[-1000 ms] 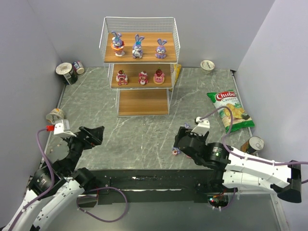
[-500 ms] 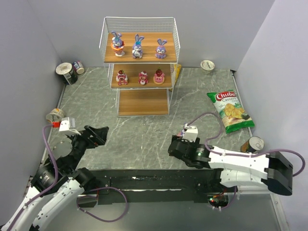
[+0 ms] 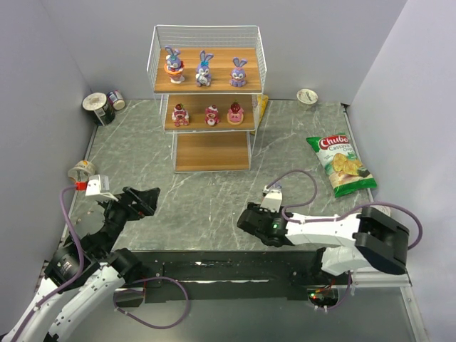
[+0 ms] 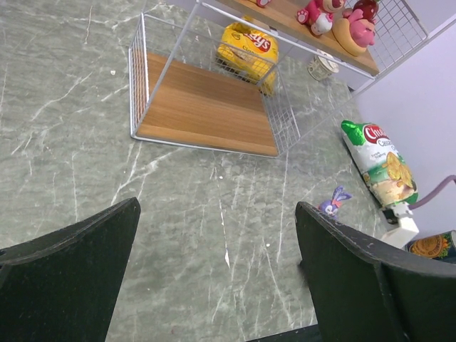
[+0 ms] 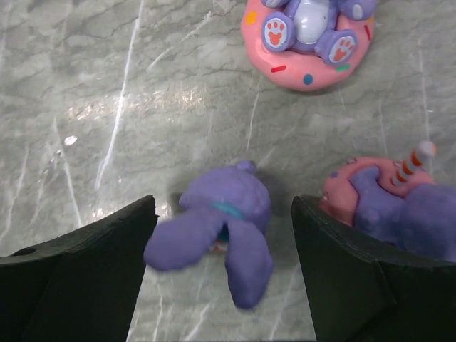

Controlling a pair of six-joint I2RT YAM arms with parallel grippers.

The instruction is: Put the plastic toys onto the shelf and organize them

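Note:
In the right wrist view a small purple long-eared bunny (image 5: 226, 222) lies on the marble between the fingers of my right gripper (image 5: 224, 206), which is open with a gap on each side. A bunny on a pink ring base (image 5: 306, 39) sits just beyond it. A pink-and-purple figure (image 5: 388, 203) lies by the right finger. From above, my right gripper (image 3: 247, 217) hides these toys. The shelf (image 3: 206, 100) carries three bunnies (image 3: 204, 70) on its top board and three pink figures (image 3: 211, 115) on the middle one. My left gripper (image 3: 148, 198) hangs open and empty at front left.
A green-red chip bag (image 3: 342, 164) lies at the right and a white cup (image 3: 307, 96) at the back right. Cans (image 3: 100, 107) stand at the back left, with another tin (image 3: 82, 171) by the left wall. A yellow bag (image 4: 246, 46) sits behind the shelf's bare bottom board (image 4: 203, 107).
My right arm has stretched left and lowered, so its gripper now sits over the toys near the front, its jaws slightly narrower. My left gripper shifted a little to the right.

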